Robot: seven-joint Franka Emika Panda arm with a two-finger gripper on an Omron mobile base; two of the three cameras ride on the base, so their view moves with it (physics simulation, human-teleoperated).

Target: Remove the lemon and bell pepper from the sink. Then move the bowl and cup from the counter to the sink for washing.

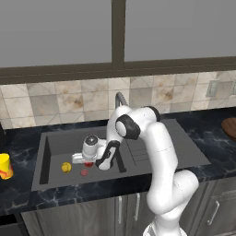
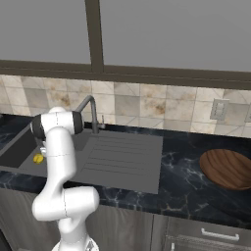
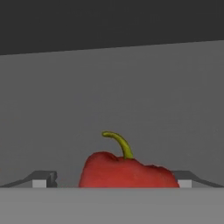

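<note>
While spread wide, end effector (image 3: pixel 112 181) astride bell pepper (image 3: pixel 127 171); sink (image 1: pixel 55 143) floor

The bowl (image 1: pixel 230 128) is cut by the frame's right edge, the cup (image 1: pixel 5 166) by its left.

Over the dark grey sink (image 1: pixel 55 143) the white arm (image 1: pixel 159 152) bends down, gripper (image 1: pixel 85 162) low in the basin above the red bell pepper (image 1: pixel 84 172). The lemon (image 1: pixel 66 167) lies just beside it. The yellow cup (image 1: pixel 5 166) stands on the worktop (image 1: pixel 203 124).
</note>
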